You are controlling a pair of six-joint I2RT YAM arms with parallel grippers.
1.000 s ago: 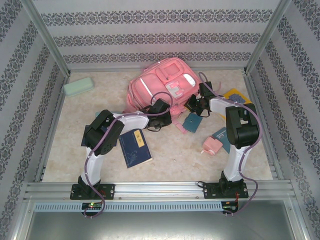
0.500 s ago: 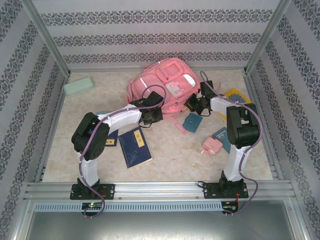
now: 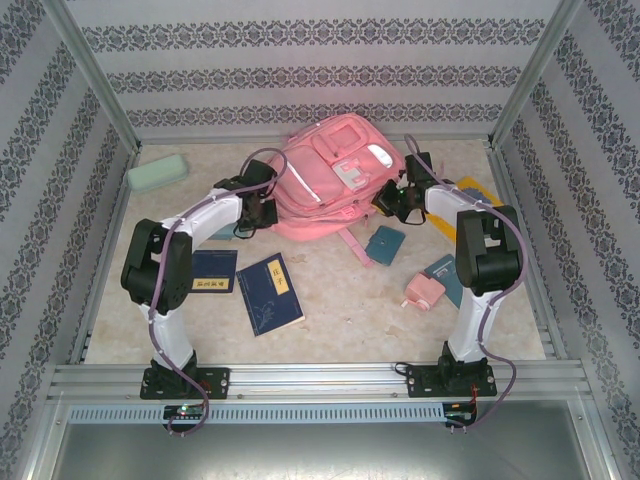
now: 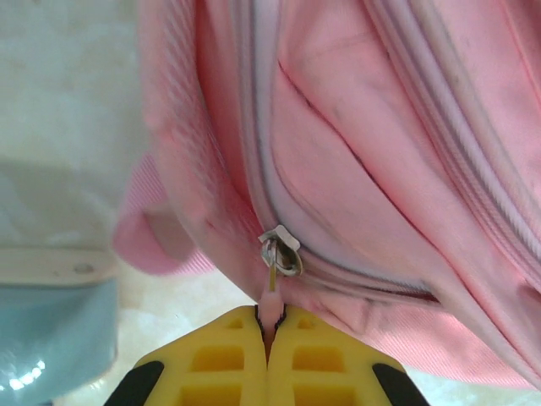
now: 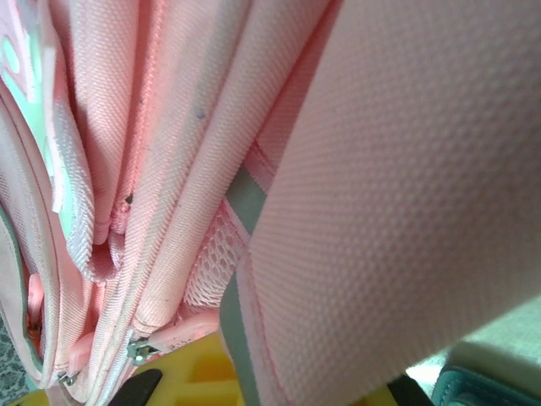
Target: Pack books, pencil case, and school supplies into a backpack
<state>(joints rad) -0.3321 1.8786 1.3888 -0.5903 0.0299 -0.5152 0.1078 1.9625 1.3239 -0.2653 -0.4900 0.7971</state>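
Observation:
The pink backpack (image 3: 335, 180) lies at the back middle of the table. My left gripper (image 3: 262, 206) is at its left edge, shut on the pink zipper pull (image 4: 271, 303) just below the metal slider (image 4: 280, 252). My right gripper (image 3: 392, 201) is shut on a backpack strap (image 5: 372, 211) at the right edge. Two navy books (image 3: 270, 293) (image 3: 212, 270) lie at the front left. A yellow book (image 3: 471, 189) peeks out behind the right arm. The mint pencil case (image 3: 157, 173) sits at the back left. A pink block (image 3: 424, 291) and teal pads (image 3: 384, 243) (image 3: 445, 276) lie to the right.
Patterned walls with metal posts enclose the table on three sides. A metal rail (image 3: 320, 380) carrying both arm bases runs along the near edge. Bare tabletop shows between the navy books and the pink block.
My left gripper has moved left along the backpack's edge with the zipper pull, and the backpack has spread out. The second navy book has come into view under the left arm. The right gripper stays put.

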